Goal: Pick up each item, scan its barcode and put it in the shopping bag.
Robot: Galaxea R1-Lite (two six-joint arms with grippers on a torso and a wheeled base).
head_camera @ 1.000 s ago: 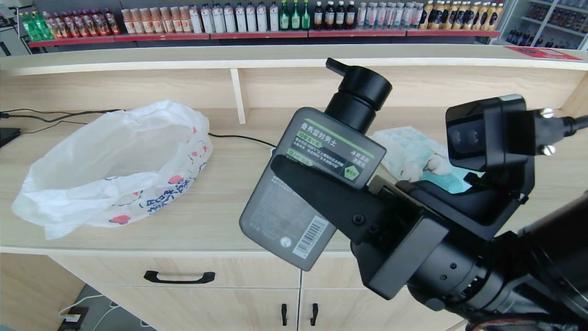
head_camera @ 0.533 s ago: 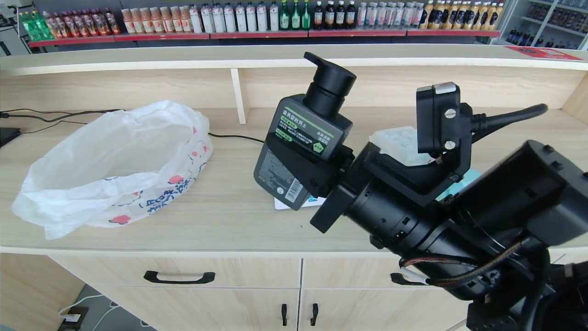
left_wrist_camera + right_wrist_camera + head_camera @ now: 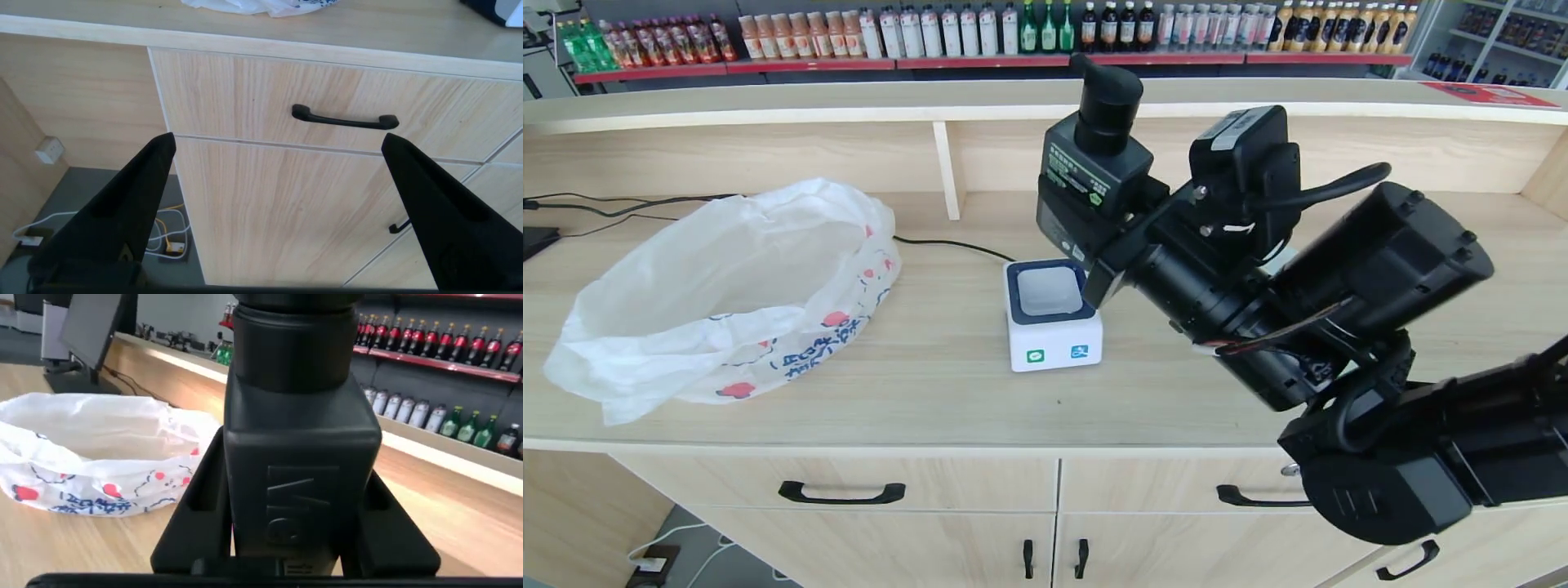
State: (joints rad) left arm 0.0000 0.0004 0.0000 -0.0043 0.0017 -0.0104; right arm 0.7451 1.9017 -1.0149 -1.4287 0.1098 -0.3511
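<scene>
A dark grey pump bottle (image 3: 1092, 167) with a black pump top hangs nearly upright over the counter, just behind and above the white barcode scanner (image 3: 1054, 314). My right gripper (image 3: 1094, 233) is shut on the bottle's lower body. The right wrist view shows the bottle (image 3: 302, 457) close up between that gripper's fingers (image 3: 196, 518). The white shopping bag (image 3: 727, 294) lies open on the counter's left, and the bag (image 3: 90, 465) also appears beyond the bottle. My left gripper (image 3: 278, 220) is open, low in front of the cabinet drawers, with nothing between its fingers.
A black cable (image 3: 947, 243) runs along the counter from the bag towards the scanner. A raised back ledge with a vertical divider (image 3: 946, 167) borders the counter's far side. Drawer handle (image 3: 345, 120) faces the left gripper. Shelves of bottles (image 3: 980, 33) stand far behind.
My right arm has carried the bottle away from the camera, towards the back, turning it upright. The scanner, hidden before, now shows below it. The bag has not moved.
</scene>
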